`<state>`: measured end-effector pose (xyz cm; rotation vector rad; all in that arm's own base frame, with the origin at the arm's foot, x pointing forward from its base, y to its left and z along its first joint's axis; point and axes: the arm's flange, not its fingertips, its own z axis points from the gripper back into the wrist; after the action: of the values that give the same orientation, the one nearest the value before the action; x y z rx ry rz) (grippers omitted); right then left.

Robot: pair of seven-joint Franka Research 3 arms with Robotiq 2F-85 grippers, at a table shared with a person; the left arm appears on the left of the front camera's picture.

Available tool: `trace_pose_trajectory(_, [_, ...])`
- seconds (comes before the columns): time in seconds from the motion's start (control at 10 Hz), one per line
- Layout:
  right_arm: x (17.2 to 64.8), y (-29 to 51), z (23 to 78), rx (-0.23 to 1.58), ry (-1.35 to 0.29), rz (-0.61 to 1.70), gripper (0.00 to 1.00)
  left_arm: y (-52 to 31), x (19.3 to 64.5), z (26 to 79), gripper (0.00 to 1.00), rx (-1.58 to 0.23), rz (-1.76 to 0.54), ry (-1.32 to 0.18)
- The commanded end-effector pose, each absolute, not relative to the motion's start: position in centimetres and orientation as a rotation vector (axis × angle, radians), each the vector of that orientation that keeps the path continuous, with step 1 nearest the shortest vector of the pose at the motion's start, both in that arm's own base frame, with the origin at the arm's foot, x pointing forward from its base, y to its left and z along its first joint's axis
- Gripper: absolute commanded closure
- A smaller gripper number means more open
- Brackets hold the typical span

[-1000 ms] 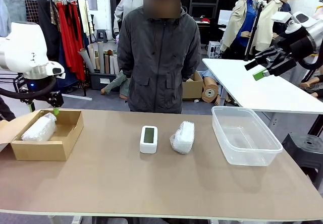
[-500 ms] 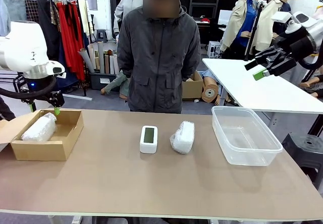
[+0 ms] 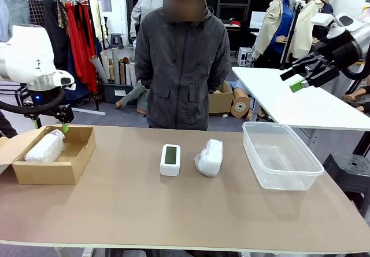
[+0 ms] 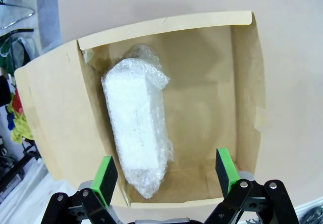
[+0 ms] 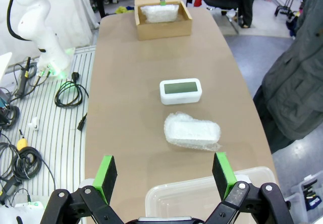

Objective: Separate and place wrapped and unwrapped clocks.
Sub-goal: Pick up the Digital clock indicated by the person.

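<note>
Brown tabletop runs across in front of me, and a person in a dark grey jacket stands at its far edge, arms down. Behind them are a clothes rack at the far left and a white table at the far right.

My left gripper hangs above the cardboard box at the table's left end. Its jaws stand wide apart and hold nothing. From that wrist I look straight down into the box. One wrapped clock, a lumpy white bundle in clear bubble wrap, lies lengthwise on the box floor, close against the box's left wall in the front view. The rest of the floor beside it is bare cardboard. The green pads touch neither bundle nor box.

My right gripper is held high at the far right, well above the table, with its jaws spread wide and nothing between them. Below it, at the table's right end, sits a clear plastic tub.

Near the middle of the table the unwrapped clock lies flat, white with a grey-green screen facing up. Just beside it, to its right and not touching it, lies the second wrapped clock, between the bare one and the tub. Both are well apart from either gripper.
</note>
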<state>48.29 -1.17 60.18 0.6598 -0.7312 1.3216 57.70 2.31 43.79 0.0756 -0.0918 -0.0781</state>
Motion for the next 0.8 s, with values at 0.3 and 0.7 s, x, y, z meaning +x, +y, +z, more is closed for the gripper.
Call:
trace_pose_trajectory(0.3, [48.3, -1.1, 60.3, 0.662, -0.734, 1.326, 0.00, 3.5, 58.1, 43.2, 0.00, -0.107, -0.278, -0.027])
trace_pose_trajectory(0.7, [48.3, -1.1, 60.3, 0.662, -0.734, 1.326, 0.00, 3.5, 58.7, 43.1, 0.00, -0.157, -0.523, -0.022])
